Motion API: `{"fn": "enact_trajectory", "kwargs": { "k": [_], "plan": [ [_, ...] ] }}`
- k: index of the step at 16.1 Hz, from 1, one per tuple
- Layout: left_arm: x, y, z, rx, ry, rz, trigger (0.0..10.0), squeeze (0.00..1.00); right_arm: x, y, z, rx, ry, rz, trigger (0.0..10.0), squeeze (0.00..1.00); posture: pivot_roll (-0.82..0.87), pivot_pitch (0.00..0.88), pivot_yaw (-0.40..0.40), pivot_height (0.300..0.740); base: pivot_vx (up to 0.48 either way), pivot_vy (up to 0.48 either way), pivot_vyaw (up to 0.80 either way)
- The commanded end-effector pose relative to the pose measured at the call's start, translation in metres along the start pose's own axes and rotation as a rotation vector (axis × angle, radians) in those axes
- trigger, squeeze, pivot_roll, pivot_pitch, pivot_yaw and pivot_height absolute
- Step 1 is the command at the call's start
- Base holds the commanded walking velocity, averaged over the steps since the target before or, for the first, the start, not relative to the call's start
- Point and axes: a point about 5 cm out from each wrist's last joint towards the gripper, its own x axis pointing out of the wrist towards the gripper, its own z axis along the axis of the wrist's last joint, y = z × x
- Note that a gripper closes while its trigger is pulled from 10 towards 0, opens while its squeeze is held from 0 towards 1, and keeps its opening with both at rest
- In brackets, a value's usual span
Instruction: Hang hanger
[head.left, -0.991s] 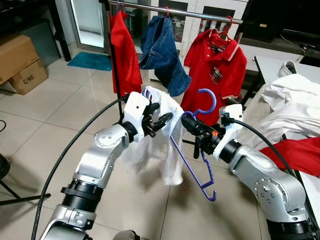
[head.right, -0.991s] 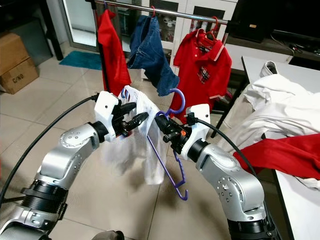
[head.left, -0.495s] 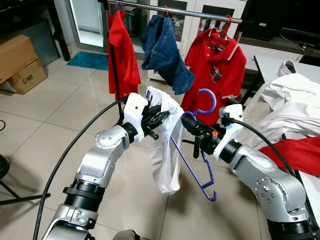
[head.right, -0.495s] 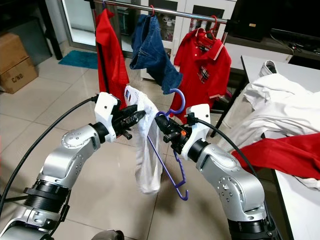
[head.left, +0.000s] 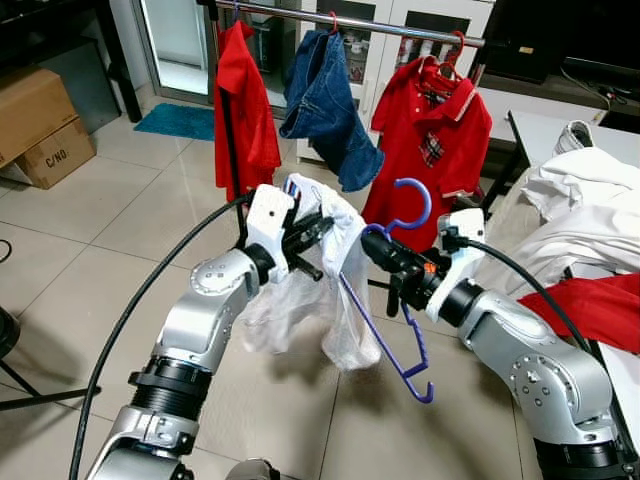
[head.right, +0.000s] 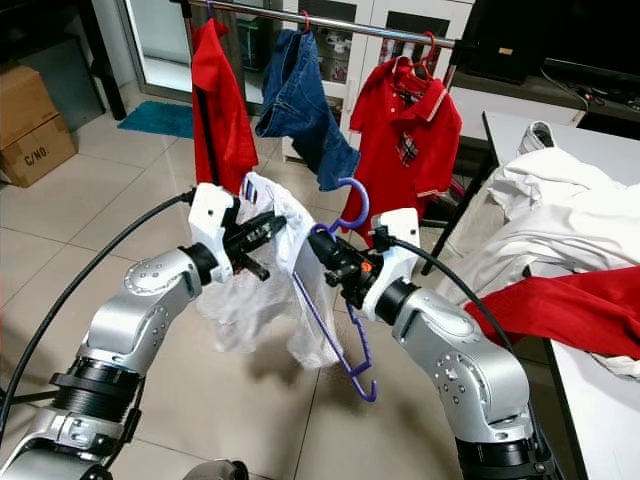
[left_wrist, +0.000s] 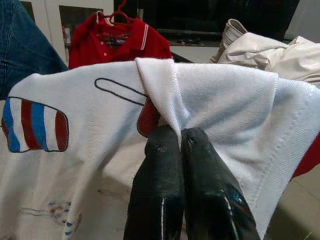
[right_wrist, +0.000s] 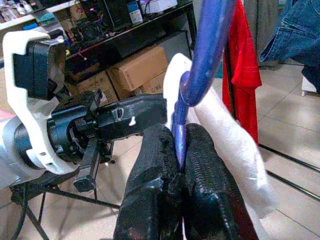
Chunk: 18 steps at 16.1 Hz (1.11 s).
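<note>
Firmly: hanger within right hand

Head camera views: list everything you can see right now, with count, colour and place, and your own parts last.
purple hanger: 1, purple, held up between the arms
white shirt: 1, white with a red and blue striped patch, draped beside the hanger
clothes rail: 1, metal, behind the arms
red shirts: 2, red, hung on the rail
denim garment: 1, blue, hung between the red shirts
cardboard boxes: 2, brown, on the floor at far left
teal mat: 1, by the door
white clothes pile: white, on the table at right
red garment: 1, on the same table
left claw: shut on the white shirt
right claw: shut on the purple hanger
</note>
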Motion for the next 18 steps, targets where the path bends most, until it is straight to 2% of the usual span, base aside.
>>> {"fn": "enact_trajectory", "kwargs": {
  "k": [1, 3, 6, 7, 9, 11, 12, 13, 14, 18],
  "plan": [
    [0.003, 0.002, 0.005, 0.007, -0.007, 0.007, 0.0, 0.00, -0.001, 0.004, 0.010, -0.026, -0.026, 0.024, 10.0, 0.00, 0.06, 0.000, -0.061, 0.740, 0.000, 0.000, 0.00],
    [0.003, 0.003, 0.006, 0.011, -0.006, 0.014, 0.0, 0.00, -0.001, 0.003, 0.009, -0.029, -0.023, 0.023, 10.0, 0.00, 0.06, 0.000, -0.063, 0.740, 0.000, 0.000, 0.00],
    [0.001, 0.007, 0.013, 0.075, 0.037, 0.041, 0.0, 0.00, -0.001, -0.001, 0.005, -0.068, 0.029, -0.005, 10.0, 0.00, 0.06, 0.000, -0.066, 0.740, 0.000, 0.000, 0.00],
    [0.000, 0.009, 0.022, 0.107, 0.042, 0.040, 0.0, 0.00, -0.002, -0.006, -0.004, -0.132, 0.113, -0.035, 10.0, 0.00, 0.07, 0.000, -0.068, 0.740, 0.000, 0.000, 0.00],
    [-0.003, 0.017, 0.039, 0.168, 0.051, 0.050, 0.0, 0.00, -0.004, -0.010, -0.017, -0.157, 0.191, -0.061, 10.0, 0.00, 0.08, 0.000, -0.068, 0.740, 0.000, 0.000, 0.00],
    [-0.005, 0.026, 0.052, 0.255, 0.081, 0.051, 0.0, 0.00, -0.004, -0.010, -0.025, -0.166, 0.239, -0.063, 10.0, 0.00, 0.08, 0.000, -0.069, 0.740, 0.000, 0.000, 0.00],
    [-0.007, 0.033, 0.062, 0.350, 0.127, 0.032, 0.0, 0.00, -0.005, -0.011, -0.033, -0.202, 0.293, -0.067, 10.0, 0.00, 0.09, 0.000, -0.070, 0.740, 0.000, 0.000, 0.00],
    [-0.007, 0.034, 0.064, 0.373, 0.139, 0.026, 0.0, 0.00, -0.006, -0.011, -0.035, -0.208, 0.306, -0.068, 10.0, 0.00, 0.09, 0.000, -0.071, 0.740, 0.000, 0.000, 0.00],
    [-0.008, 0.037, 0.068, 0.449, 0.182, -0.002, 0.0, 0.00, -0.006, -0.012, -0.039, -0.208, 0.334, -0.068, 10.0, 0.00, 0.10, 0.000, -0.071, 0.740, 0.000, 0.000, 0.00],
    [-0.007, 0.040, 0.079, 0.577, 0.227, -0.052, 0.0, 0.00, -0.007, -0.008, -0.045, -0.191, 0.352, -0.054, 10.0, 0.00, 0.10, 0.000, -0.066, 0.740, 0.000, 0.000, 0.00]
  ]
}}
